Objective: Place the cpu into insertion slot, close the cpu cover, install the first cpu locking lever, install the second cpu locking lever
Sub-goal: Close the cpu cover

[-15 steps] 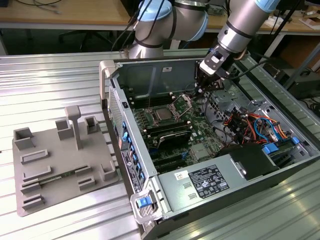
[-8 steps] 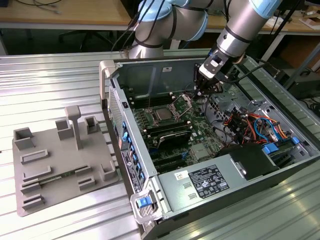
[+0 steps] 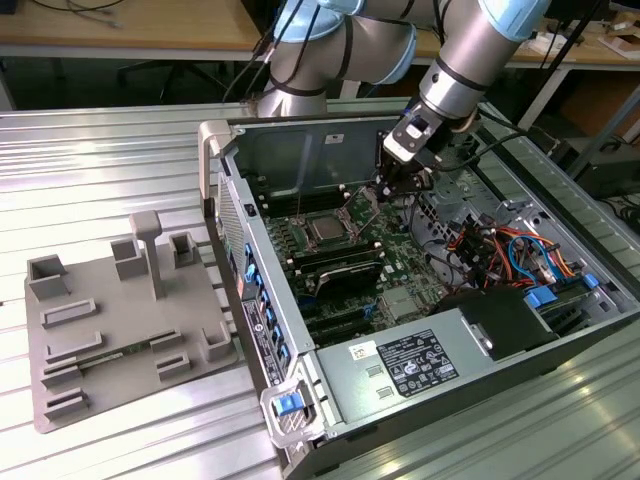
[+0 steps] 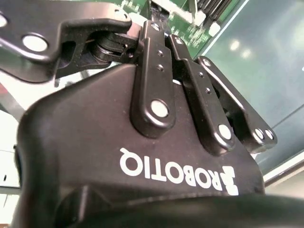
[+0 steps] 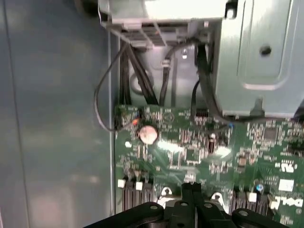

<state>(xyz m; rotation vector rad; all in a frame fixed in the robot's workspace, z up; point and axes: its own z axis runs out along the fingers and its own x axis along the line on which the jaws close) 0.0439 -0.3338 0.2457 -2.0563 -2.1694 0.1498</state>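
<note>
I see cpu seated in insertion slot, mid-board. Gripper low, just beside slot on exterior view's right; fingers pressed together, nothing visible between. My judgement: move slowly, stay clear of cables.

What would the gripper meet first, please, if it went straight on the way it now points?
Probably the green motherboard, which lies close below the gripper, beside the cpu; depth is uncertain.
</note>
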